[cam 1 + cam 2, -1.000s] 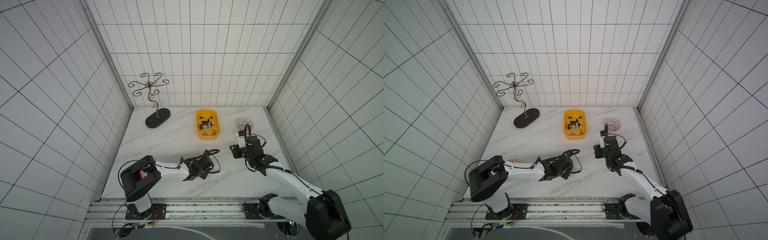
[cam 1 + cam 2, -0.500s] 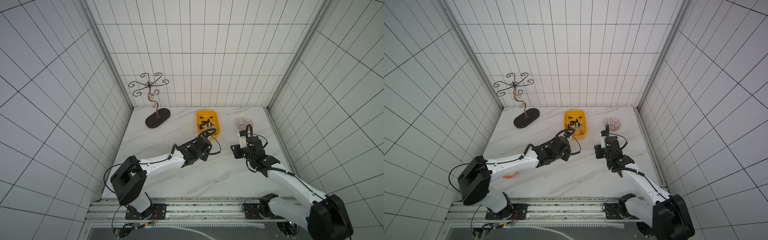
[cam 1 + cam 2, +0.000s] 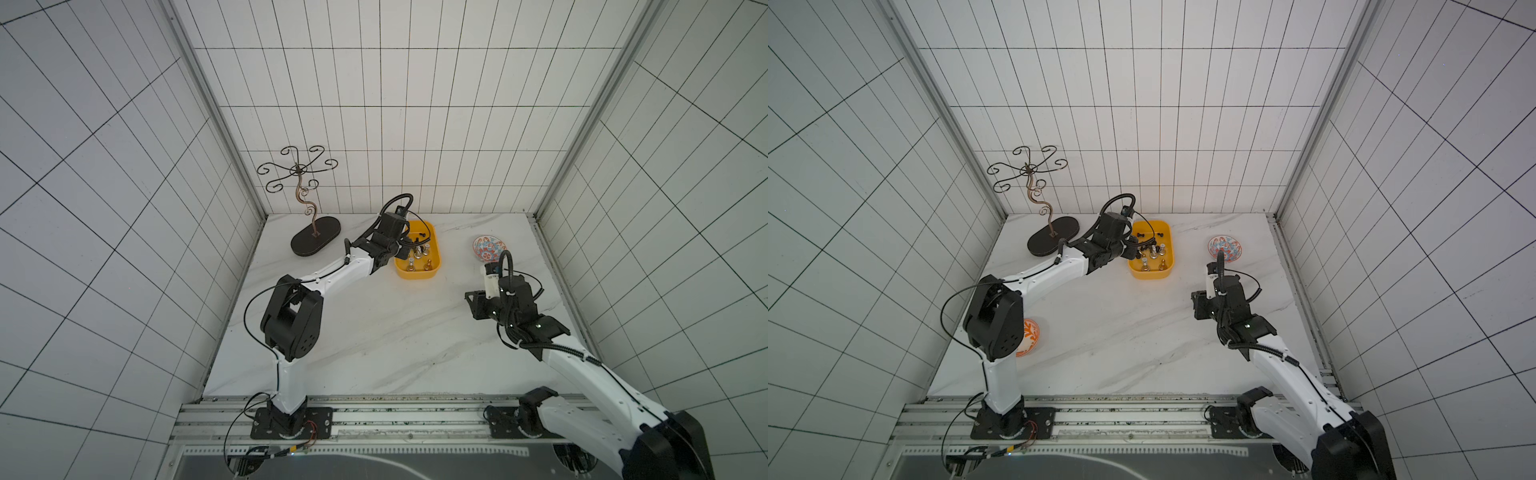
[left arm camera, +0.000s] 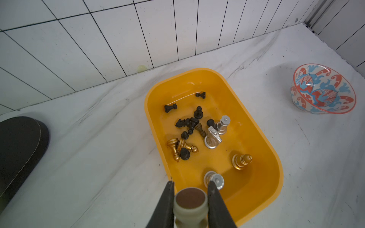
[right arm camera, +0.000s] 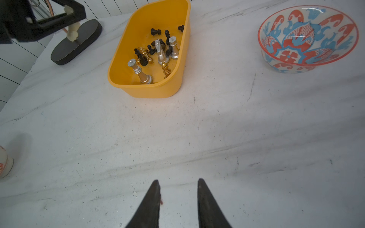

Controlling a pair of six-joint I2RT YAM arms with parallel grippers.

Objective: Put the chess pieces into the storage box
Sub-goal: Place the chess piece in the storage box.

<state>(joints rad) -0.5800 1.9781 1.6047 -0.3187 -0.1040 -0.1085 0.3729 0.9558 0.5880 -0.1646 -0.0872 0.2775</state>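
My left gripper (image 4: 190,197) pinches the cream piece (image 4: 190,206), felt base toward the cam, I think so it drops straight. Just beyond the tips is the storage box (image 4: 262,183) w/ the other chess pieces (image 4: 197,130) inside. Right gripper (image 5: 178,183) hangs over the table (image 5: 197,128), jaws spread, nothing between. Only the right wrist view shows the cream piece from the side; top views hide it.

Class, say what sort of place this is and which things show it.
Likely a robot test booth: white tiled walls box in a marble tabletop; the left arm and right arm stand on a metal rail.
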